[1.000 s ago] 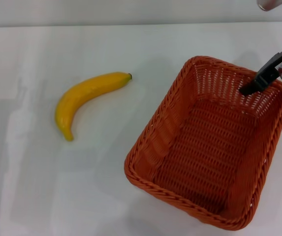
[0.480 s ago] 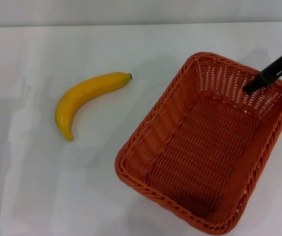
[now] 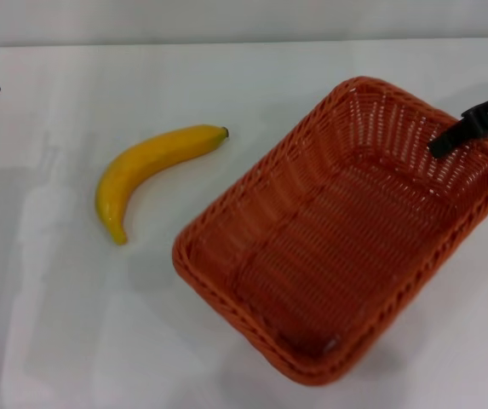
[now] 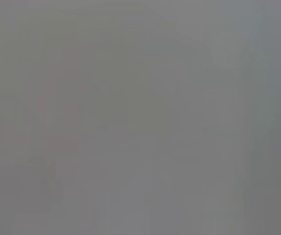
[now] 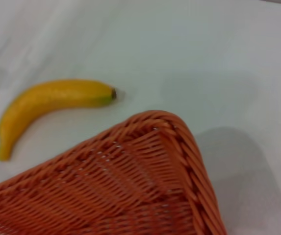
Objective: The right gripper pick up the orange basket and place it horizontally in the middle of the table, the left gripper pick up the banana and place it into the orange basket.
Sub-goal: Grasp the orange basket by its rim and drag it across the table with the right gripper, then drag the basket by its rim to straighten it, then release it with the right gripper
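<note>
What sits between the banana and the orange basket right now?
Nothing: only bare table separates the banana from the orange basket, as both the head and right wrist views show.

this looks like a robot test bench in a lab rather than a home or kitchen: a plain white bench (image 3: 252, 85) carries only staged props, an orange basket (image 3: 346, 230) and one banana (image 3: 146, 166), with black robot hardware reaching in at both side edges and a bare pale wall behind.
</note>
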`<control>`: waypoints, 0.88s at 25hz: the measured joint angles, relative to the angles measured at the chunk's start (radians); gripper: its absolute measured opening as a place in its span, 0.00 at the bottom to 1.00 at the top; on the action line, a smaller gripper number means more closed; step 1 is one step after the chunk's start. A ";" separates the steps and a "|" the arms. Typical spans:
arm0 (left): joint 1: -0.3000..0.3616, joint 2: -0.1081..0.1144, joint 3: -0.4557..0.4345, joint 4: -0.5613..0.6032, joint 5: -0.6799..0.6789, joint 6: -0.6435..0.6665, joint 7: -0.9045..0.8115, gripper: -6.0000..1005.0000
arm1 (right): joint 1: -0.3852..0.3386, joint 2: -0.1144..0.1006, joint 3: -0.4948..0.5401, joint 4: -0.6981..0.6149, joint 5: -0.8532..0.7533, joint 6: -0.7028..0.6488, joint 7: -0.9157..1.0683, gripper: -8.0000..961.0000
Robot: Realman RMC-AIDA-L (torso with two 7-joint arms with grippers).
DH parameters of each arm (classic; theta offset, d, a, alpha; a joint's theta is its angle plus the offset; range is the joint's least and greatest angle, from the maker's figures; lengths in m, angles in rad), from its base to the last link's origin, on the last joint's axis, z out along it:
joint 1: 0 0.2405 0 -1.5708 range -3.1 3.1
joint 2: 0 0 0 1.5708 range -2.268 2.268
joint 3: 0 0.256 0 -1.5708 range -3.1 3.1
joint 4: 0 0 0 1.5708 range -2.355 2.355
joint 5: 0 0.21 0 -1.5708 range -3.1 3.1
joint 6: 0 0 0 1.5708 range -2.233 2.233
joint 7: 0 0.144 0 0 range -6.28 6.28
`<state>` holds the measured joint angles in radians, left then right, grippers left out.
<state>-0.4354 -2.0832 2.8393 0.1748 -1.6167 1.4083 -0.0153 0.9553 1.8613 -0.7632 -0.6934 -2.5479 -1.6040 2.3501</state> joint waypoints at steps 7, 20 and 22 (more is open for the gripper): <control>-0.010 0.001 0.000 -0.001 0.000 -0.020 0.000 0.86 | -0.015 -0.059 0.107 0.103 0.041 0.009 0.001 0.18; -0.032 0.002 -0.001 -0.021 0.000 -0.038 0.000 0.86 | -0.137 -0.082 0.236 0.124 0.098 0.063 0.002 0.20; -0.032 0.002 -0.003 -0.022 0.000 -0.039 0.000 0.86 | -0.159 -0.077 0.243 0.125 0.125 0.085 0.002 0.20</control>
<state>-0.4679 -2.0810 2.8364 0.1530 -1.6170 1.3697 -0.0153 0.7962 1.7846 -0.5207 -0.5689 -2.4231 -1.5191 2.3519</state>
